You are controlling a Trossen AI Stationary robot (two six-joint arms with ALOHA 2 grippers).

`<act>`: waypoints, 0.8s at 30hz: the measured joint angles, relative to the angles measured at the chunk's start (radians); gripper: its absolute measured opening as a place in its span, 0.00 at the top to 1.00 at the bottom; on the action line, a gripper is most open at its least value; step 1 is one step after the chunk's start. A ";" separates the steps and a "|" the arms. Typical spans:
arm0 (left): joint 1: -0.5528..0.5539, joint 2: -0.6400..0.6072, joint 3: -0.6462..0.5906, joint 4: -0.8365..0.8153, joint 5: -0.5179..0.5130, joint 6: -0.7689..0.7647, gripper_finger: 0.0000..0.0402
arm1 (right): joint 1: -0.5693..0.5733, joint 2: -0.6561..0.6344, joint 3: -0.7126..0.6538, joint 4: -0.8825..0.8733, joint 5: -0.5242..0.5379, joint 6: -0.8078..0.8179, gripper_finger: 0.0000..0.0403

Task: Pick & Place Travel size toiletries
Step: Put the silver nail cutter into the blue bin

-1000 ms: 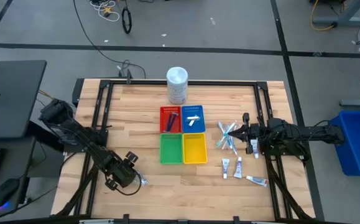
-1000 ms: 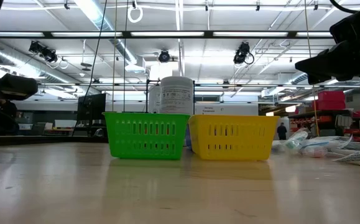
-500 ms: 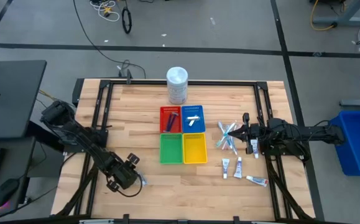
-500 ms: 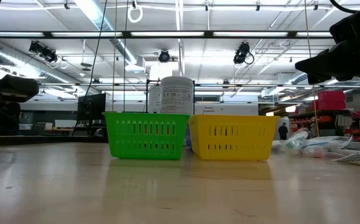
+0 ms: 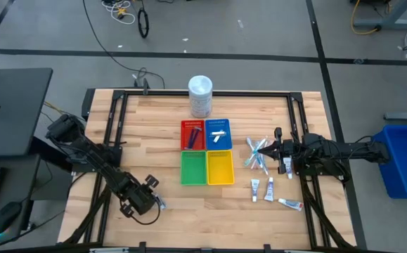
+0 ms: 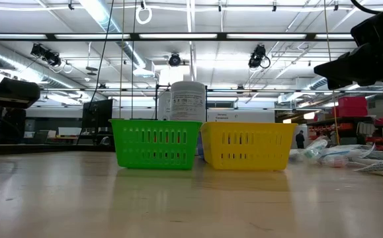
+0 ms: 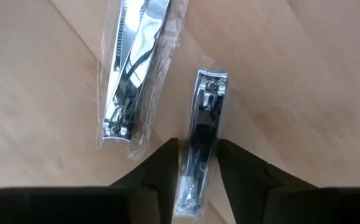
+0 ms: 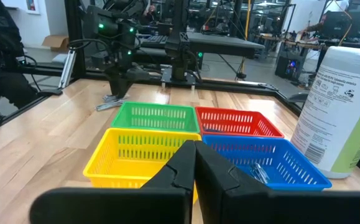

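Two silvery nail clippers in clear wrappers lie flat on the wood at the near left. In the left wrist view one clipper (image 7: 201, 124) lies between the fingers of my left gripper (image 7: 198, 165), the other (image 7: 130, 68) beside it. My left gripper (image 5: 154, 204) points down over them, its fingers a clipper's width apart. My right gripper (image 5: 279, 147) waits shut and level at the table's right, beside the pale-blue sticks (image 5: 256, 153) and white tubes (image 5: 268, 188). A dark-blue stick (image 5: 194, 131) lies in the red tray. My left gripper's fingers (image 7: 167, 168) come from above and stand along the two long sides of the clipper's wrapper (image 7: 195, 180), near its middle. The clipper lies flat on the table. I cannot tell whether the fingers touch the wrapper.
Four square trays stand mid-table: red (image 5: 186, 137), blue (image 5: 225, 139), green (image 5: 193, 168), yellow (image 5: 220, 168). A tall white tub (image 5: 200, 97) stands behind them. A black frame (image 5: 112, 119) runs along the table's edges. Bare wood lies between my left gripper and the trays.
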State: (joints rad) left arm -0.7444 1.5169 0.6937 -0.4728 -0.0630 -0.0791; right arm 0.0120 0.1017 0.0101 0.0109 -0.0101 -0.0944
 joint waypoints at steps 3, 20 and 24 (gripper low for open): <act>0.000 0.001 0.000 0.005 0.002 -0.003 0.75 | 0.000 0.000 0.000 0.000 0.000 0.000 0.97; 0.008 0.008 0.038 -0.039 0.014 0.034 0.85 | 0.000 0.000 0.000 0.000 0.000 0.000 0.97; 0.032 0.006 0.117 -0.103 0.013 0.031 0.85 | 0.000 0.000 0.000 0.000 0.000 0.000 0.97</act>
State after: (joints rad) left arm -0.7125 1.5230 0.8104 -0.5755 -0.0504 -0.0477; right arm 0.0119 0.1017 0.0101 0.0109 -0.0101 -0.0947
